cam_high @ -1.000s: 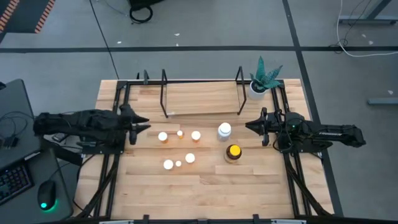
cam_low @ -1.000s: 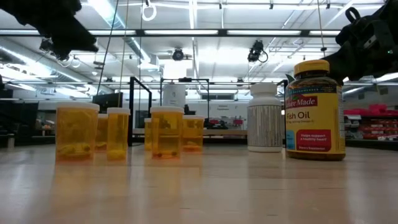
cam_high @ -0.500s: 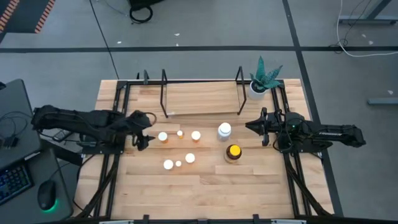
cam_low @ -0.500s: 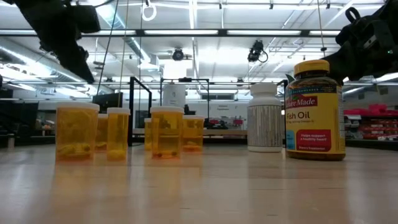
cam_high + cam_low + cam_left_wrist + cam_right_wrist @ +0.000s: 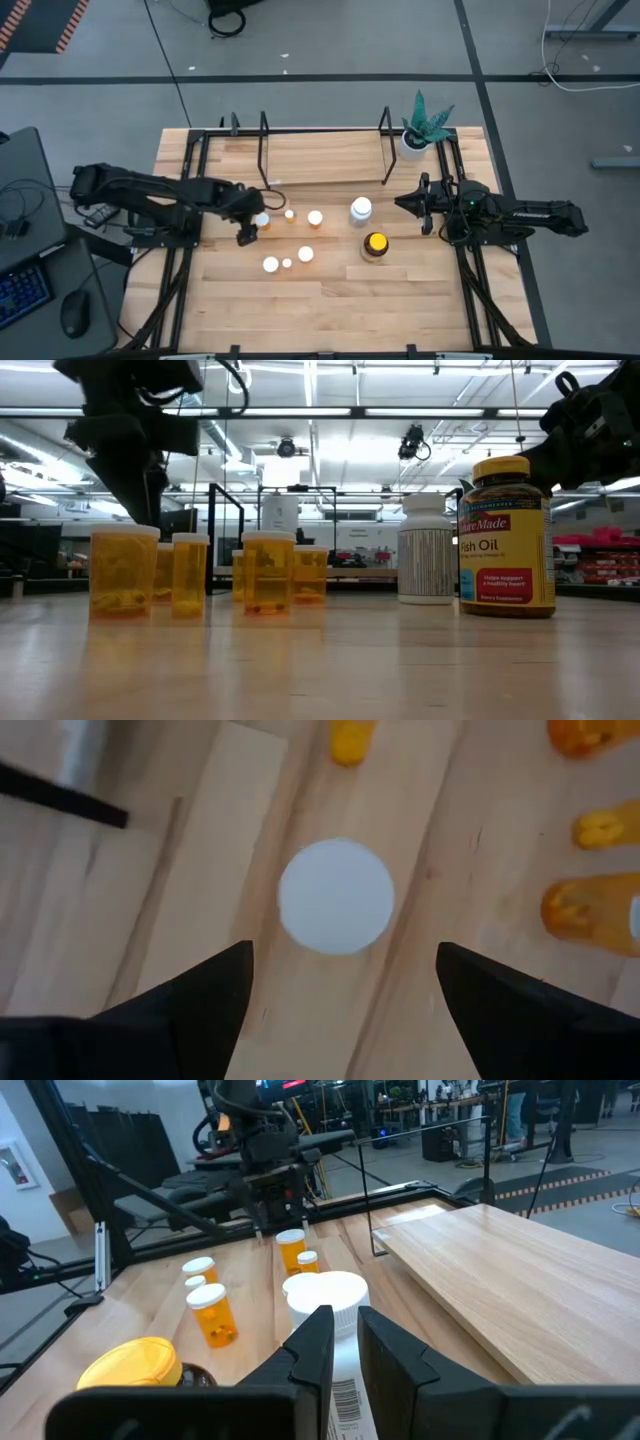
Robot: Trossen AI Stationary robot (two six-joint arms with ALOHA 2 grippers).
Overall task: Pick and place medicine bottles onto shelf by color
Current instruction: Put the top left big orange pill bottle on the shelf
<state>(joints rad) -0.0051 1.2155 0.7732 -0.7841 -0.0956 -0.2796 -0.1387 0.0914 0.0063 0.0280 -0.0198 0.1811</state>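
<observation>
We see a white pot with a green plant (image 5: 420,130) at the table's (image 5: 400,300) far right corner, and a computer mouse (image 5: 72,318) off its left edge.

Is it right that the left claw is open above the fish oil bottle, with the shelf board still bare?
Not quite. The left claw is open above an orange pill bottle, seen as a white cap in the left wrist view, not the fish oil bottle. The shelf board is bare.
</observation>
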